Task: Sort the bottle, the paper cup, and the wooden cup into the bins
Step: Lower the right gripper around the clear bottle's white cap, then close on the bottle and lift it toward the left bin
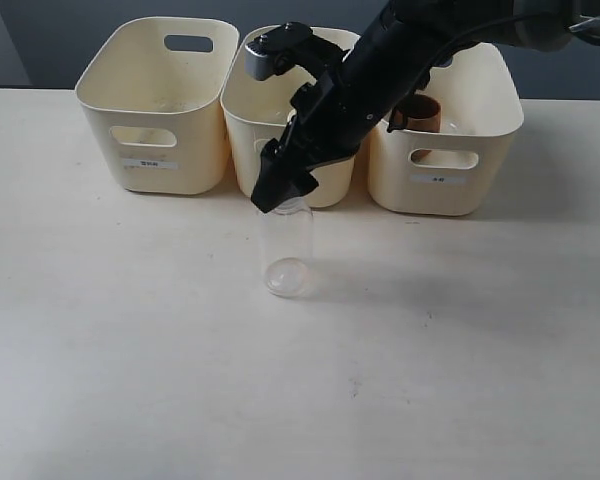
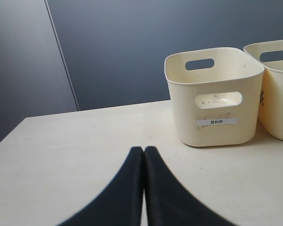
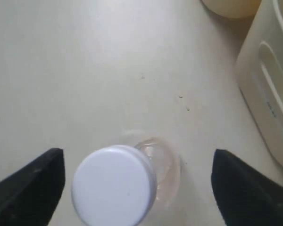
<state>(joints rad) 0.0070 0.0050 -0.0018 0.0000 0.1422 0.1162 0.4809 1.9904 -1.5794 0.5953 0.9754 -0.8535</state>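
Observation:
The clear bottle (image 1: pixel 288 250) stands upright on the table in front of the middle bin (image 1: pixel 242 128). My right gripper (image 1: pixel 280 190) hangs open right over its top. In the right wrist view the white cap (image 3: pixel 114 184) sits between the two spread fingers (image 3: pixel 33 183), closer to one, touching neither. The wooden cup (image 1: pixel 417 112) lies inside the right bin (image 1: pixel 450 180). The paper cup is hidden. The left bin (image 1: pixel 155 110) shows nothing inside. My left gripper (image 2: pixel 144 149) is shut and empty, well back from the left bin (image 2: pixel 212 94); it is out of the exterior view.
The three bins stand in a row at the back of the cream table (image 1: pixel 130 350). The right arm (image 1: pixel 400 50) reaches across the middle bin. A dark wall (image 2: pixel 132 47) rises behind the table.

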